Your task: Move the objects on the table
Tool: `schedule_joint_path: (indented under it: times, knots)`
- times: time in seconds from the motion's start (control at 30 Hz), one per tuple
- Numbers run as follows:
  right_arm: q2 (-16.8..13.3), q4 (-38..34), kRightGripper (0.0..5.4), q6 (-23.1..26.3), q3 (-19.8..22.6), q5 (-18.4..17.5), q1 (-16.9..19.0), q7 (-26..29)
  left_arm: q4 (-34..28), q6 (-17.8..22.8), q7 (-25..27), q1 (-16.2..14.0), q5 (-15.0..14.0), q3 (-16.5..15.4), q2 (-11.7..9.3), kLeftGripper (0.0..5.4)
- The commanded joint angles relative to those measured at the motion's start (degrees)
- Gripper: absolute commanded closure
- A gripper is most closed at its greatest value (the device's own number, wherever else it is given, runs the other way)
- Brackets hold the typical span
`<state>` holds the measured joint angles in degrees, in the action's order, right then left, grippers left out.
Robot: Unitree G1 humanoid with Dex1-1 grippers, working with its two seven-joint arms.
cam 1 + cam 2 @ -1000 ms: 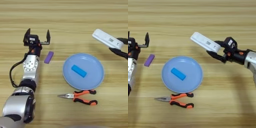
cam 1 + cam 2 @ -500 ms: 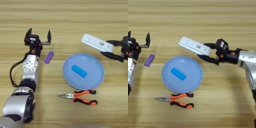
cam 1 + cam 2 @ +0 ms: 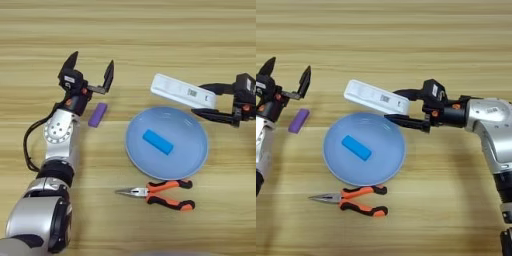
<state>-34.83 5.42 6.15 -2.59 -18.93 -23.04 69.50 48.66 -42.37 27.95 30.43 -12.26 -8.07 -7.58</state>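
My right gripper [image 3: 401, 106] is shut on the white bar-shaped device [image 3: 376, 97], holding it tilted just above the far rim of the round light-blue plate [image 3: 383, 160]. A small blue block [image 3: 356, 147] lies inside the plate. The small purple block [image 3: 98, 114] rests on the table left of the plate, just right of my left arm. My left gripper [image 3: 91, 72] hangs open above and behind the purple block, with nothing between its fingers. Orange-and-black pliers [image 3: 160, 193] lie in front of the plate.
The wood-grain table [image 3: 150, 30] fills the view. My left arm [image 3: 57, 150] runs from the near left corner up to its gripper, with a black cable looping beside it. My right arm [image 3: 491, 130] comes in from the right edge.
My right gripper has carried the white device leftward, from the far right to just over the plate's far rim. The left gripper has shifted slightly right; the blocks and pliers have stayed put.
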Motion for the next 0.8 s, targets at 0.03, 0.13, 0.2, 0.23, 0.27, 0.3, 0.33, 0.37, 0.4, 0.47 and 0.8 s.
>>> schedule_joint_path:
  times: [0.03,0.13,0.2,0.23,0.27,0.3,0.33,0.37,0.4,0.47,0.8]
  knots:
    - [-1.18,-0.2,2.48,-0.13,-0.5,0.02,-1.55,1.48,-5.58,3.89,9.02,-2.35,-3.55,2.03,-1.05,0.0]
    - [-1.58,-0.39,2.48,-0.05,-0.5,0.04,-1.66,2.03,-11.26,8.42,16.66,-4.53,-6.88,3.23,-2.84,0.0]
    - [-1.76,-0.52,2.48,-0.09,-0.55,0.03,-1.67,2.28,-14.34,11.05,20.62,-5.79,-8.26,3.78,-4.36,0.0]
    - [-1.81,-0.56,2.48,-0.13,-0.57,0.05,-1.68,2.38,-15.41,11.89,21.98,-6.24,-8.58,3.92,-4.97,0.0]
    - [-1.83,-0.58,2.48,-0.15,-0.58,0.09,-1.68,2.47,-16.29,12.62,22.91,-6.59,-8.79,4.0,-5.4,0.0]
    - [-1.84,-0.65,2.48,-0.13,-0.58,0.11,-1.68,2.53,-17.21,13.44,23.68,-6.92,-9.06,4.08,-5.75,0.0]
    - [-1.87,-0.8,2.48,-0.07,-0.58,0.1,-1.66,2.59,-18.08,14.18,24.46,-7.24,-9.34,4.19,-6.11,0.0]
    - [-1.92,-0.93,2.48,-0.01,-0.58,0.09,-1.64,2.62,-18.92,14.85,25.26,-7.57,-9.61,4.34,-6.47,0.0]
    - [-1.98,-1.03,2.48,0.01,-0.57,0.07,-1.61,2.66,-20.07,15.62,26.31,-8.06,-9.94,4.61,-6.88,0.0]
    - [-2.15,-1.14,2.48,-0.02,-0.52,0.03,-1.54,2.78,-22.65,17.35,28.62,-9.16,-10.73,5.12,-7.72,0.0]
    - [-2.57,-2.15,2.48,0.1,-0.66,-0.13,-1.33,3.24,-31.5,23.92,38.79,-13.16,-13.16,8.25,-11.58,0.0]
